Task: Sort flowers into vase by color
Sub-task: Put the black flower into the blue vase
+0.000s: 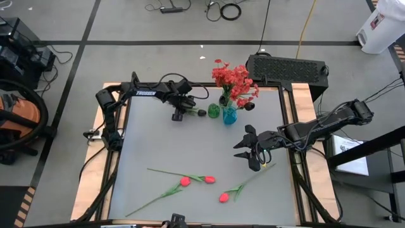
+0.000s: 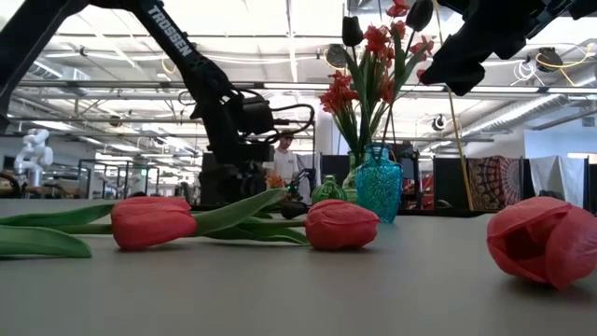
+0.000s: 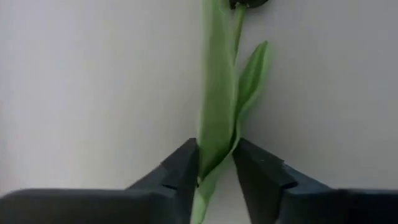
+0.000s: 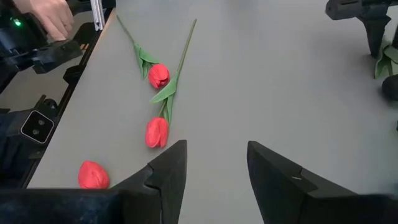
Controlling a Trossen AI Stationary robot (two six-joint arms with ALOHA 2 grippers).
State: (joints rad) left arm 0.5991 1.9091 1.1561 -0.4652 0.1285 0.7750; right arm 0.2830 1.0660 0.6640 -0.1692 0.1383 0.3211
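Observation:
A dark-bud flower with a green stem and leaves lies level beside the small green vase. My left gripper is closing on its stem. The blue vase holds red clustered blossoms. Two dark buds stand up among them; which vase their stems stick into, I cannot tell. Three pinkish-red tulips lie flat near the table's near edge. My right gripper hangs open above the table between the vases and the tulips, touching nothing. My left gripper has the dark-bud flower between its two fingers at the stem and leaf base, away from the bud. The fingers lie across the stem. The stem runs out level toward the green vase; whether the bud end rests on the table, I cannot tell.
A black box sits past the table's far right corner. Wooden rails frame the grey tabletop. A person's hand shows beyond the table's edge in the right wrist view. Bare tabletop stretches between the vases and the tulips.

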